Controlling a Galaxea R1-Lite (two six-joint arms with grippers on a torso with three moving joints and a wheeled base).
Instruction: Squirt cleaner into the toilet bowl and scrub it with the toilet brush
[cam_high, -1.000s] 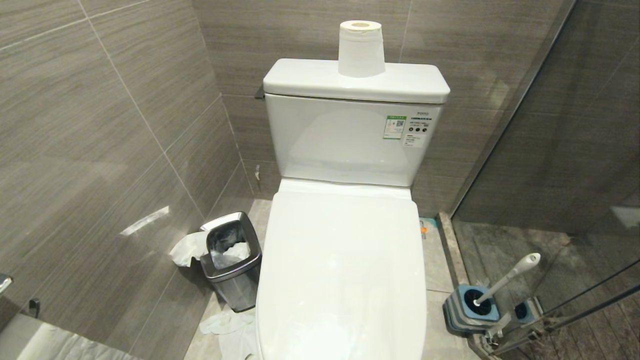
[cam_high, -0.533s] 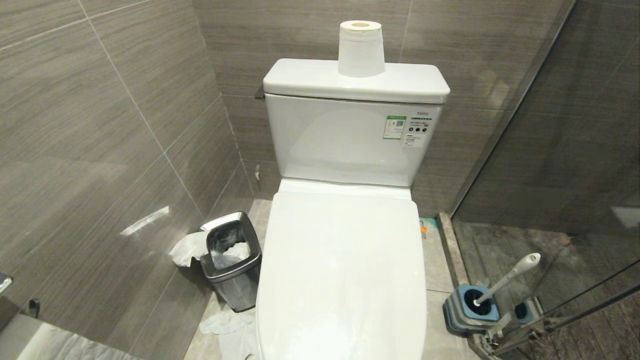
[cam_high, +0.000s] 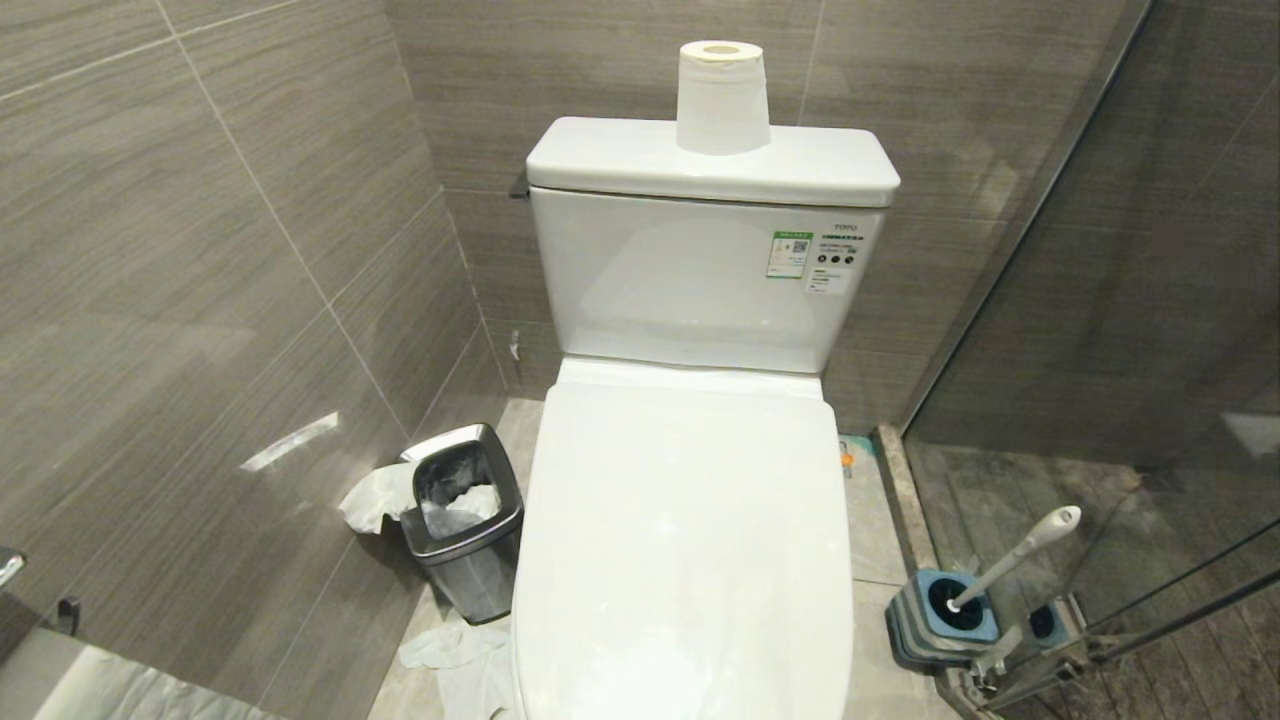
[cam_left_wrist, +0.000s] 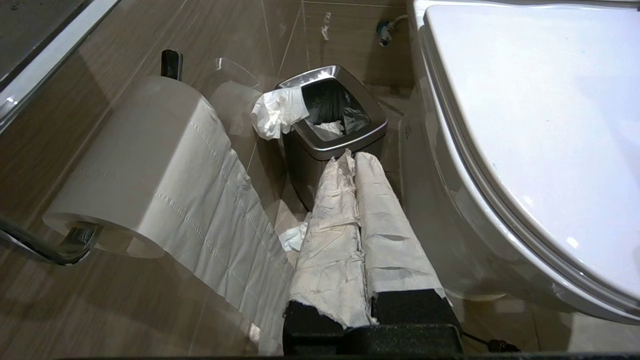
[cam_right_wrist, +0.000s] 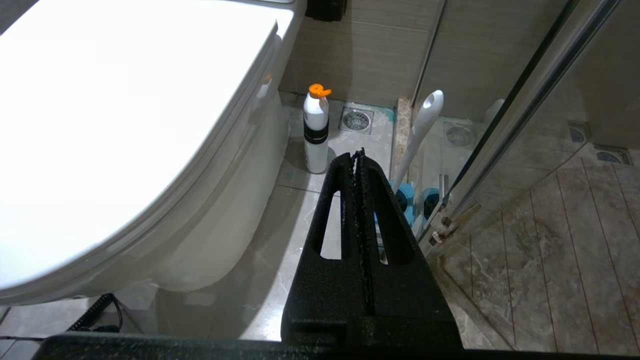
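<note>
Right now the left gripper (cam_left_wrist: 354, 157) is seen in its wrist view with its two fingers (cam_left_wrist: 332, 220) pressed tight together and wrapped in white paper; nothing is held between them. Just past the fingertips a small steel-rimmed waste bin (cam_left_wrist: 334, 131) is seen on the floor, with crumpled tissue (cam_left_wrist: 276, 112) hung over its rim. On one side of the gripper a big paper roll (cam_left_wrist: 135, 165) is seen on a wall holder, with a long strip let down beside the fingers. On the other side the toilet bowl (cam_left_wrist: 435, 210) is seen close by, with its white lid (cam_left_wrist: 540, 125) shut.

The right gripper (cam_right_wrist: 358, 160) is clamped shut too, and nothing is held in it. Just beyond its tips the toilet brush (cam_right_wrist: 422, 130) is seen, stood up and leaning in its blue holder (cam_right_wrist: 404, 197), which is partly hidden behind the fingers. A little further off and to the side, a white bottle with an orange cap (cam_right_wrist: 316, 131) is stood on the floor tiles right beside the toilet. A glass shower door (cam_right_wrist: 520, 110) is seen on the other side of the brush.

Neither gripper is seen from the head view. From there the brush (cam_high: 1015, 556) is found on the floor to the right of the shut toilet, and a roll of paper (cam_high: 722, 97) is stood on the tank (cam_high: 700, 280).
</note>
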